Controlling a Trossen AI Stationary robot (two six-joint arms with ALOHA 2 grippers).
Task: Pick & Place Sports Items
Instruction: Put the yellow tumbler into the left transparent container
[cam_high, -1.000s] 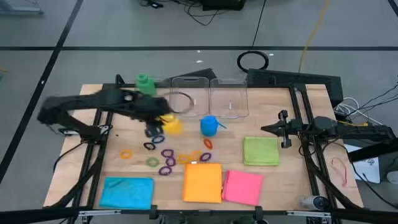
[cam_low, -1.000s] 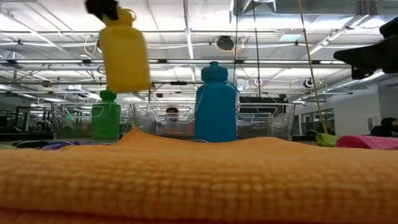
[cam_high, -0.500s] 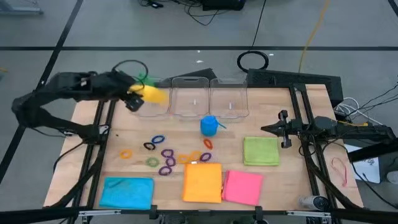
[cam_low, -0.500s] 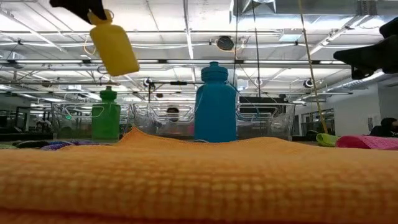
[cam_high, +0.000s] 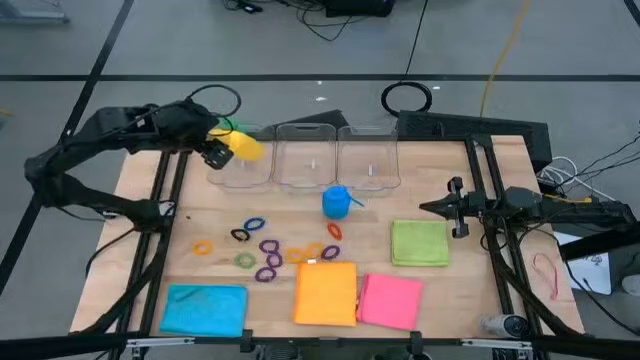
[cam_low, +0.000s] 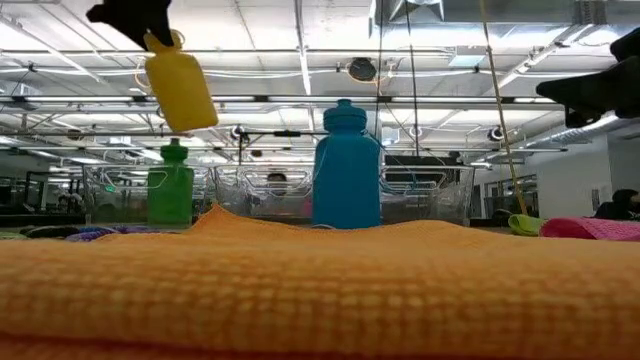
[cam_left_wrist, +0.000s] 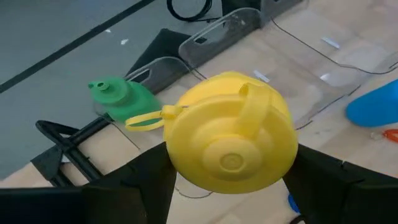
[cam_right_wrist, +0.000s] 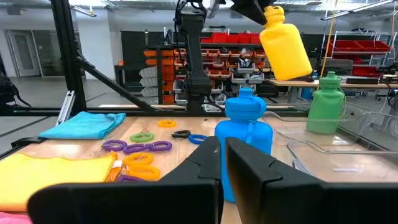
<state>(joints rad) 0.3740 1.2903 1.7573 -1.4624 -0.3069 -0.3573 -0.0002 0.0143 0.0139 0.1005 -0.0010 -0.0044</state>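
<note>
My left gripper is shut on a yellow bottle, high above the leftmost clear bin at the table's far left. A green bottle stands upright at that bin; whether it is inside, I cannot tell. The blue bottle stands on the wood in front of the bins. Small rings lie scattered mid-table. Blue, orange, pink and green cloths lie flat near the front. My right gripper waits shut at the right. My left gripper pinches the yellow bottle at its cap end, one finger on each side of the rounded shoulder. The fingers slant down from the table's left. The bottle hangs clear below them, tilted, its base toward the table's right.
Two more clear bins stand in a row beside the left one along the far edge. A black cable loop lies on the floor beyond. Bare wood shows between the bins and the rings.
My left gripper has swung from mid-table toward the far left corner and risen, carrying the yellow bottle over the leftmost bin. The wrist has rolled, and the bottle has gone from hanging upright to tilted. In the last half second it barely moved.
</note>
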